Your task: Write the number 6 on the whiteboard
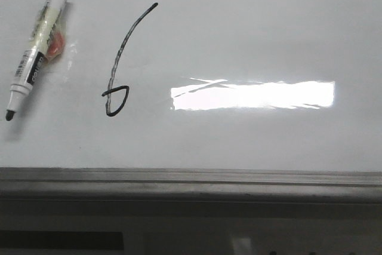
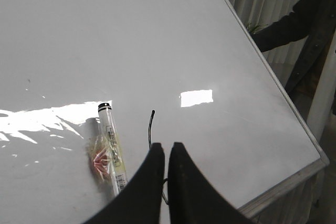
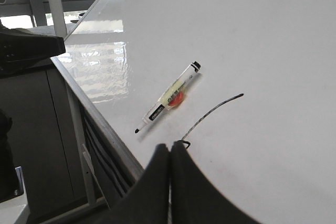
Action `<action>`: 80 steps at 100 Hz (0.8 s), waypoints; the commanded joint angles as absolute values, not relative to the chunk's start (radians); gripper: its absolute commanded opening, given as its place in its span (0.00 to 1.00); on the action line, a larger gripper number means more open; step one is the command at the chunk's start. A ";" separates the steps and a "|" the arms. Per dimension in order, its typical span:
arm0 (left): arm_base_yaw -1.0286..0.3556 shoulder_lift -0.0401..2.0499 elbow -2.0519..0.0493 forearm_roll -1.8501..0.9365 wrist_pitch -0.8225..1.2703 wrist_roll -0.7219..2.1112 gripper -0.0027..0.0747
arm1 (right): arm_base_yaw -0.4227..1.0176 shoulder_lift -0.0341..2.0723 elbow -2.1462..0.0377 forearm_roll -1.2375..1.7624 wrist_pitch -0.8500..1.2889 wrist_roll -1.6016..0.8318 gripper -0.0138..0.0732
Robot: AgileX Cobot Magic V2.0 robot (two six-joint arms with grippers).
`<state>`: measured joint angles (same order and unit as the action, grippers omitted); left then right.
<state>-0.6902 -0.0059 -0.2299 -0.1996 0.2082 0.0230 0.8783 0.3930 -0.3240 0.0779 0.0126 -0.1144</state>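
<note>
The grey frame strip (image 1: 191,178) is seen nearest, bounding the whiteboard (image 1: 250,34). The number 6 (image 1: 122,64) is drawn left of a bright glare patch (image 1: 253,95). A marker pen (image 1: 37,45) is laid aslant further left, apart from the digit, its tip uncapped. The left gripper (image 2: 165,153) and the right gripper (image 3: 170,153) are each pressed closed on nothing, partly hiding the digit's loop.
</note>
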 commanded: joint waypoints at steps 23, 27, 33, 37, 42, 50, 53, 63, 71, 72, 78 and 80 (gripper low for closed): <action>-0.691 -0.034 -0.236 -0.207 0.151 0.026 0.01 | 0.879 0.320 -0.259 0.067 -0.079 -0.126 0.08; -0.691 -0.034 -0.236 -0.207 0.151 0.026 0.01 | 0.879 0.320 -0.251 0.067 -0.079 -0.126 0.08; -0.691 -0.034 -0.236 -0.207 0.151 0.026 0.01 | 0.879 0.320 -0.241 0.067 -0.079 -0.126 0.08; -0.691 -0.034 -0.236 -0.207 0.151 0.026 0.01 | 0.879 0.320 -0.238 0.067 -0.079 -0.126 0.08; -0.691 -0.034 -0.236 -0.207 0.151 0.026 0.01 | 0.879 0.320 -0.235 0.067 -0.079 -0.126 0.08; -0.691 -0.034 -0.236 -0.205 0.149 0.026 0.01 | 0.879 0.320 -0.235 0.067 -0.079 -0.126 0.08; -0.690 -0.034 -0.236 -0.205 0.143 0.026 0.01 | 0.879 0.320 -0.235 0.067 -0.079 -0.126 0.08; -0.667 -0.034 -0.210 -0.136 0.138 0.026 0.01 | 0.879 0.320 -0.235 0.067 -0.079 -0.126 0.08; -0.592 -0.034 -0.171 -0.010 0.144 0.026 0.01 | 0.879 0.320 -0.235 0.067 -0.079 -0.126 0.08; -0.583 -0.034 -0.162 0.000 0.144 0.026 0.01 | 0.879 0.320 -0.235 0.067 -0.079 -0.126 0.08; -0.490 -0.034 -0.131 0.012 0.144 0.026 0.01 | 0.879 0.320 -0.235 0.067 -0.079 -0.126 0.08; -0.455 -0.034 -0.119 0.010 0.144 0.026 0.01 | 0.879 0.320 -0.235 0.067 -0.079 -0.126 0.08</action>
